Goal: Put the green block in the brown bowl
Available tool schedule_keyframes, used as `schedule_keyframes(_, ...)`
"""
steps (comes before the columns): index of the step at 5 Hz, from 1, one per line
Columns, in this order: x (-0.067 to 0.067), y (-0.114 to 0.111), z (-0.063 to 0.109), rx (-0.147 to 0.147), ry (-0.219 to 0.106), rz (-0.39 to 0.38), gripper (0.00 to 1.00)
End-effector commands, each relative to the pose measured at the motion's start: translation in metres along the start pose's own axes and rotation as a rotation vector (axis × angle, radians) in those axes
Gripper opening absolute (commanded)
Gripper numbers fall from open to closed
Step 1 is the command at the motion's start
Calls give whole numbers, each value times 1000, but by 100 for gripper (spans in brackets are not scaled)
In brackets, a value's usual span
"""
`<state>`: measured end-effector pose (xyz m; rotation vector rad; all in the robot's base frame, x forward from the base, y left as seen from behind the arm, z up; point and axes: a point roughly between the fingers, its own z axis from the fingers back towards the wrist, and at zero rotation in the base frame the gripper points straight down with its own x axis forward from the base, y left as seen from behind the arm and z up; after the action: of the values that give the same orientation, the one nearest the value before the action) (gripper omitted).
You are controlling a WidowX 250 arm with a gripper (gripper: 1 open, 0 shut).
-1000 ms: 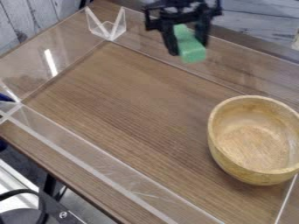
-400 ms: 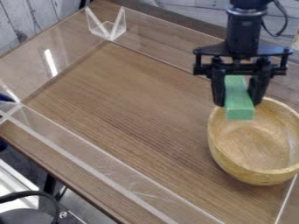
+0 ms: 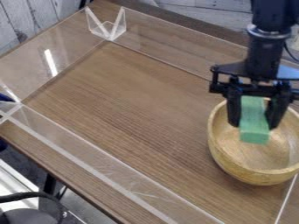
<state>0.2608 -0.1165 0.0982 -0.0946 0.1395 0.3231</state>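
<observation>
The green block (image 3: 254, 121) hangs clenched in the gripper (image 3: 253, 112) at the right of the frame, above the hollow of the brown bowl (image 3: 229, 153). Released from this height, the block could bounce off the thick rim or stick to a finger, landing on the wooden table (image 3: 117, 105).

The arm is black throughout, a round column-like wrist section dropping from the top edge of the view. It ends in the gripper (image 3: 254, 107), also black, built as a wide crossbar with angular linkages spreading to either side. Two slim dark fingers (image 3: 232, 106) hang from the bar. No markings can be made out, but a dark cable runs beside the wrist.
</observation>
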Motion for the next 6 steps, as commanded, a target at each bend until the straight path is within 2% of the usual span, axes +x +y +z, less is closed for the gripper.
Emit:
schedule_keyframes(1,-3,-12,3,-14,-32,-46,0)
schedule_keyframes(3,-3,-15,-33,28,-2,-79,0)
schedule_keyframes(4,2,-17,-43,36,7,-87,0)
schedule_keyframes(6,5,-19,-48,40,14,-101,0)
